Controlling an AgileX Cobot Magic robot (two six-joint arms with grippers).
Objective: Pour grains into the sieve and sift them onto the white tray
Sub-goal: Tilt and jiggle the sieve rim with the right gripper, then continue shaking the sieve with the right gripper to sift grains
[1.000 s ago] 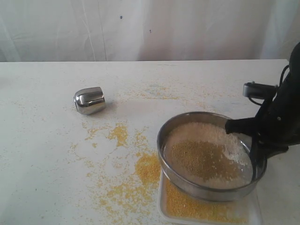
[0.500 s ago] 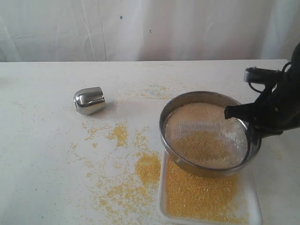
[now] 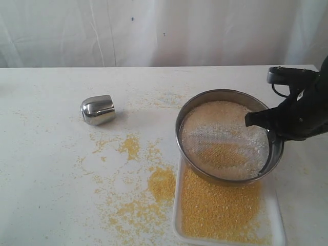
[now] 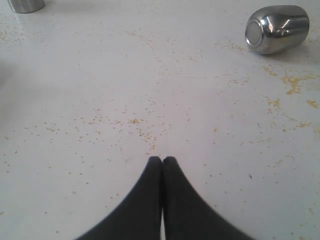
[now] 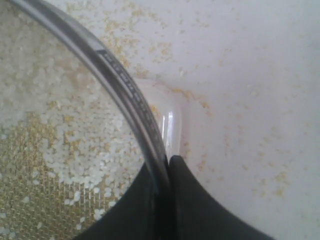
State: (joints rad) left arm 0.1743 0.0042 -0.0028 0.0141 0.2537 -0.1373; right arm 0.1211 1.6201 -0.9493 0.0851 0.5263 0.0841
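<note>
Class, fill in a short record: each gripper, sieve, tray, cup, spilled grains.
Right gripper: shut on the sieve rim
Left gripper: shut, empty, over the table
Sieve: over the far end of the tray, pale coarse bits inside
Tray: covered with fine yellow grains
Cup: on its side, left of sieve
Spill: yellow grains on the table beside the tray

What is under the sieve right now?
The white tray, covered in yellow grains, lies below the sieve. The tray's far end is hidden behind the sieve.
</note>
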